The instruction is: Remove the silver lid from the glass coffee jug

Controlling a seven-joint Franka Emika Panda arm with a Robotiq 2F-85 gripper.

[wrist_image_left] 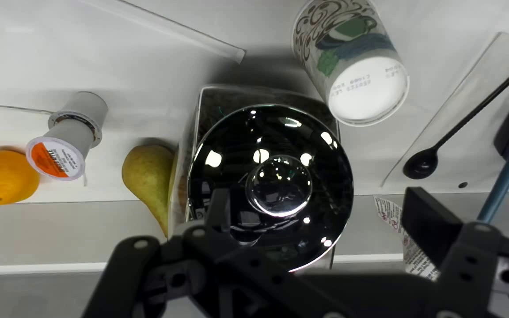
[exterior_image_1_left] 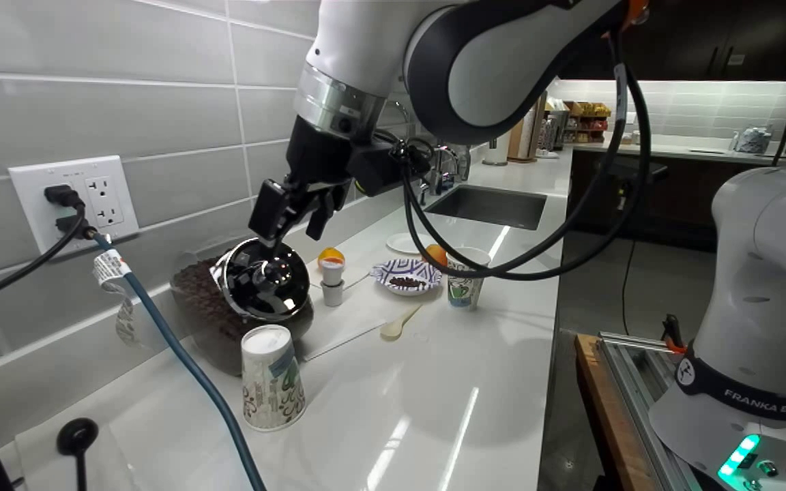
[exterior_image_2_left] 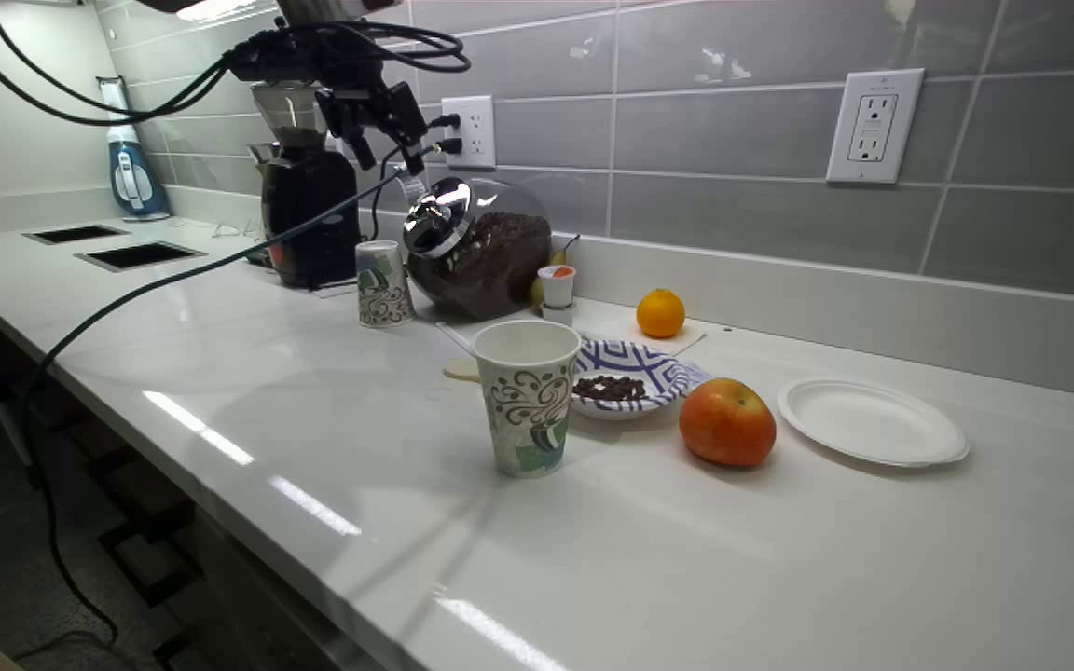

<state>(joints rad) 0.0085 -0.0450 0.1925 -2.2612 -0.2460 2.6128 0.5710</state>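
The glass coffee jug (exterior_image_1_left: 198,303) is a large clear jar filled with dark beans, lying tilted beside the wall; it also shows in an exterior view (exterior_image_2_left: 504,261). The silver lid (exterior_image_1_left: 267,279) covers its slanted mouth and has a round knob; it fills the middle of the wrist view (wrist_image_left: 276,185). My gripper (exterior_image_1_left: 292,239) is open and empty just above the lid. In the wrist view (wrist_image_left: 318,196), one finger overlaps the lid left of the knob, and the other is right of the lid's rim. I cannot tell whether a finger touches the lid.
An upside-down paper cup (exterior_image_1_left: 273,382) stands close beside the jug. Stacked pods (exterior_image_2_left: 557,289), a pear (wrist_image_left: 148,176), and an orange (exterior_image_2_left: 660,313) are on its other side. A blue cable (exterior_image_1_left: 181,361) hangs nearby. A bowl (exterior_image_2_left: 640,368) and upright cup (exterior_image_2_left: 528,401) stand farther off.
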